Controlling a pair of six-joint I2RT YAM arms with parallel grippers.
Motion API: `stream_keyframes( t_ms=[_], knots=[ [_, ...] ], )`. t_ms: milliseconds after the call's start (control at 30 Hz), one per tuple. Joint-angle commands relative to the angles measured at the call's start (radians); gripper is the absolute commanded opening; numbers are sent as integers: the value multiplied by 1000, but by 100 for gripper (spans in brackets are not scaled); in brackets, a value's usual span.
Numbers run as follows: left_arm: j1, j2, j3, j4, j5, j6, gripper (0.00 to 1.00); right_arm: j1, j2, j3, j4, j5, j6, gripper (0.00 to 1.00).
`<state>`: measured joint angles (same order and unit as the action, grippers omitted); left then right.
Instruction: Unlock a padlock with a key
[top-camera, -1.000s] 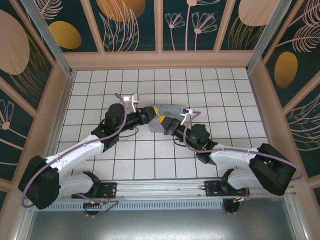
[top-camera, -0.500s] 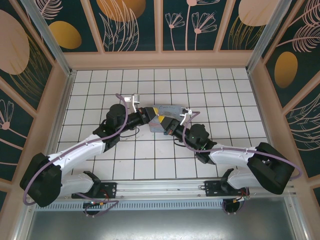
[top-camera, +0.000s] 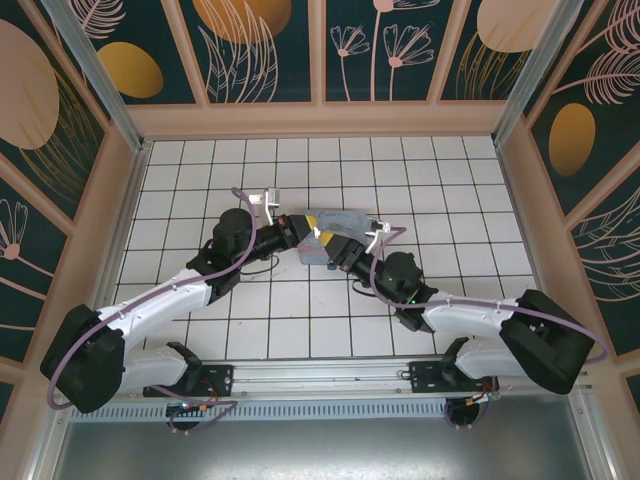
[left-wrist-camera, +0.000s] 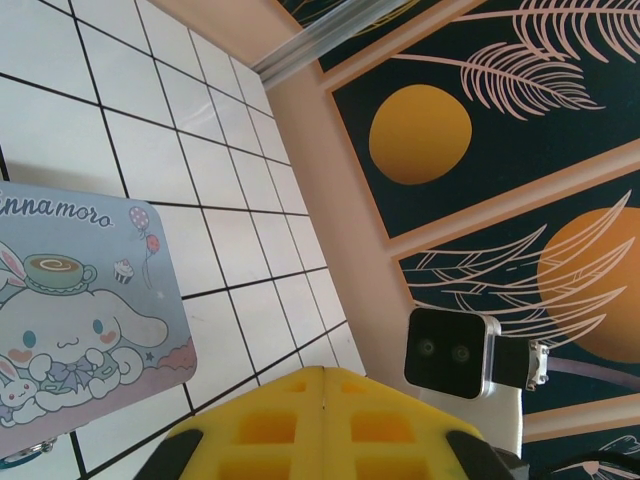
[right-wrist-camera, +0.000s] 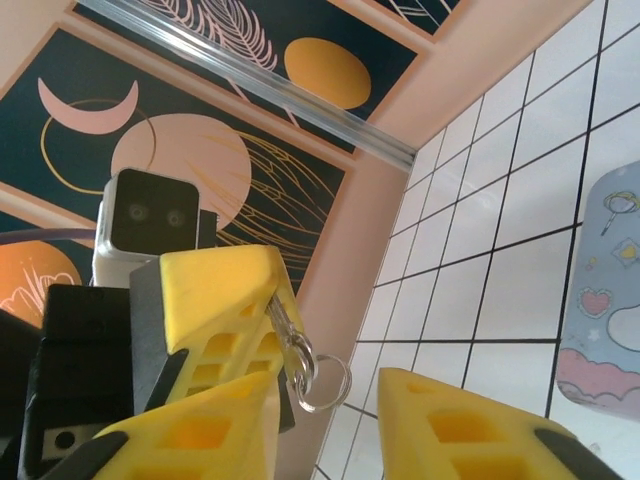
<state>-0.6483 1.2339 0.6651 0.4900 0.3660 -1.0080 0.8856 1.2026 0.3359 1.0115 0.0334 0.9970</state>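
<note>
Left pincer (top-camera: 318, 235) beside "nnamoro" tin (left-wrist-camera: 90, 310)

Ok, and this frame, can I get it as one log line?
left hand: shut on key, rings hanging free | right hand: open, by the rings | both hands: over tin

Robot test enclosure: tiled floor (top-camera: 300, 305), botanical wall panels (top-camera: 262, 50), aluminium rail (top-camera: 320, 378).

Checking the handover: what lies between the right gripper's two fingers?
In the right wrist view, small metal rings hang in the gap of the right gripper, dangling from the shut left gripper.
</note>
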Motion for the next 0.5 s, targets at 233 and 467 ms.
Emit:
stream_keyframes(
  t_ms=[233, 467],
  knots=[
    [-5, -5, 0, 42, 8, 3, 0, -11, -8, 14, 31, -9, 6, 40],
    [-4, -8, -1, 42, 7, 2, 0, -10, 59, 52, 63, -41, 11, 41]
  ],
)
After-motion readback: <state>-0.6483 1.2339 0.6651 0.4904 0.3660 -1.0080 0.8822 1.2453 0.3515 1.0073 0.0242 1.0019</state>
